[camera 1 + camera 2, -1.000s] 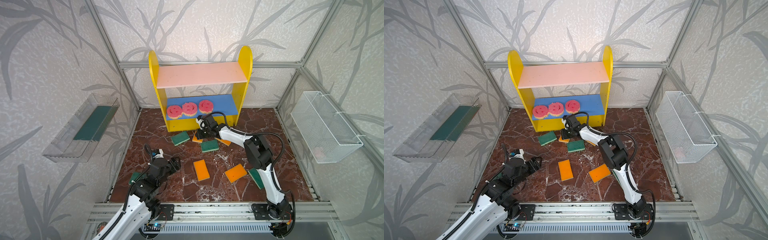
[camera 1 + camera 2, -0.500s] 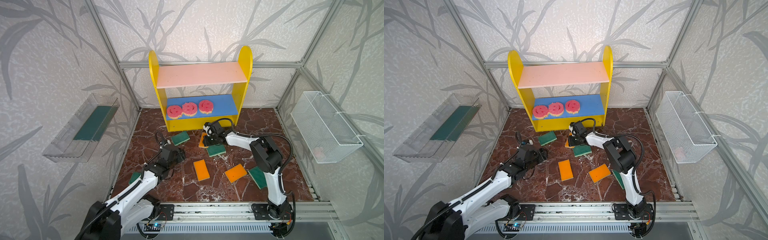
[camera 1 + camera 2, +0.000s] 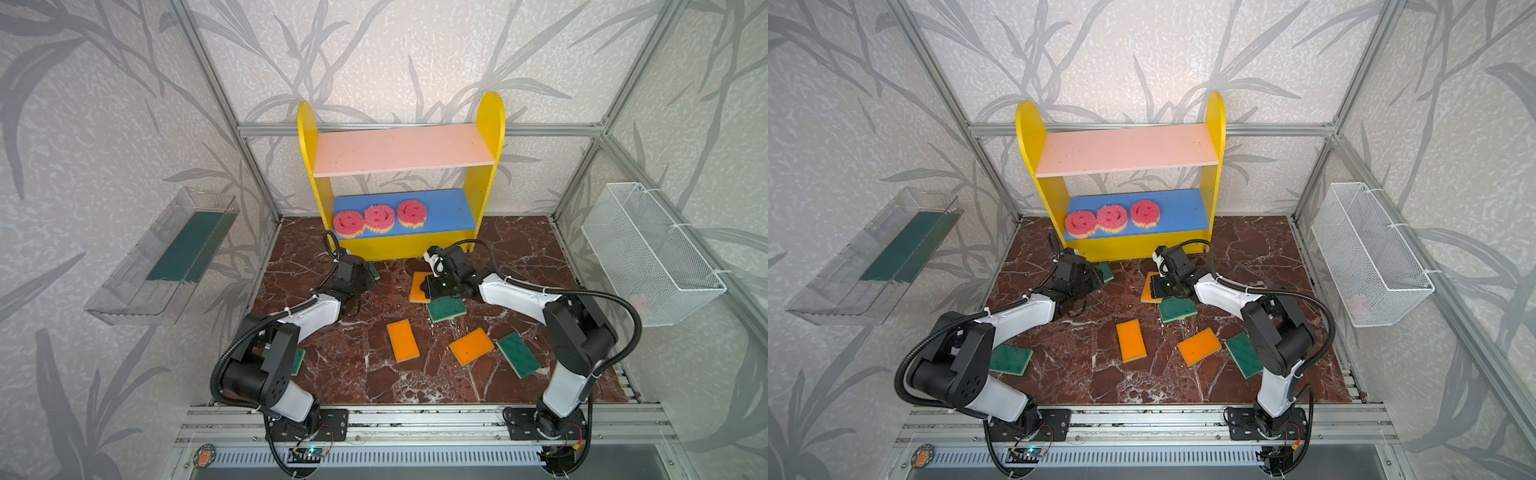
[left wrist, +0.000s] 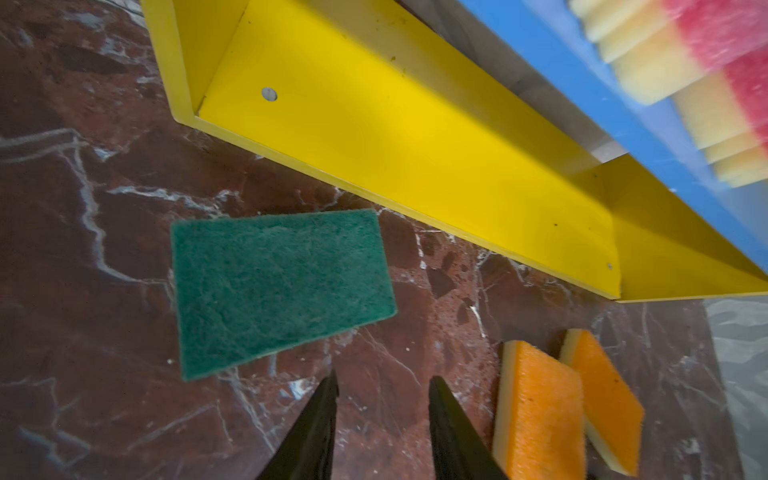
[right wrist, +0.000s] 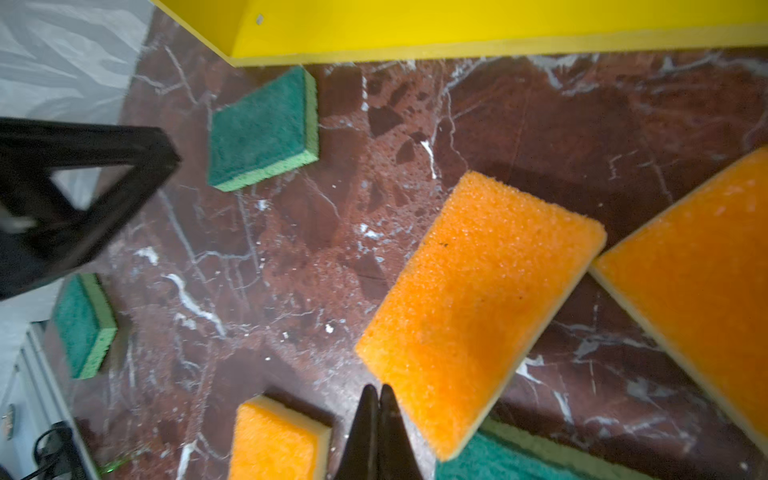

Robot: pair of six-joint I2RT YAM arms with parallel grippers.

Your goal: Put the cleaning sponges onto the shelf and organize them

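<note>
The shelf [image 3: 490, 124] stands at the back with three pink smiley sponges [image 3: 379, 216] on its blue board [image 3: 1183, 208]. My left gripper [image 4: 382, 384] is open with a narrow empty gap. It hovers just short of a green-topped sponge [image 4: 278, 286] lying flat by the shelf's yellow base [image 4: 395, 137]. My right gripper [image 5: 378, 390] is shut on nothing, its tips beside an orange sponge [image 5: 478, 307] that leans on a green one [image 3: 446, 309]. In both top views the grippers sit a little in front of the shelf: left gripper [image 3: 365, 274], right gripper [image 3: 428, 286].
More orange sponges [image 3: 402, 340] [image 3: 471, 345] and green ones [image 3: 517, 355] [image 3: 1011, 359] lie on the marble floor. A clear tray [image 3: 166, 257] hangs on the left wall and a white wire basket [image 3: 648, 253] on the right wall.
My left arm has reached forward to the green sponge by the shelf, and its jaws have narrowed. My right gripper, still shut, has drawn back from the shelf foot to the orange sponge.
</note>
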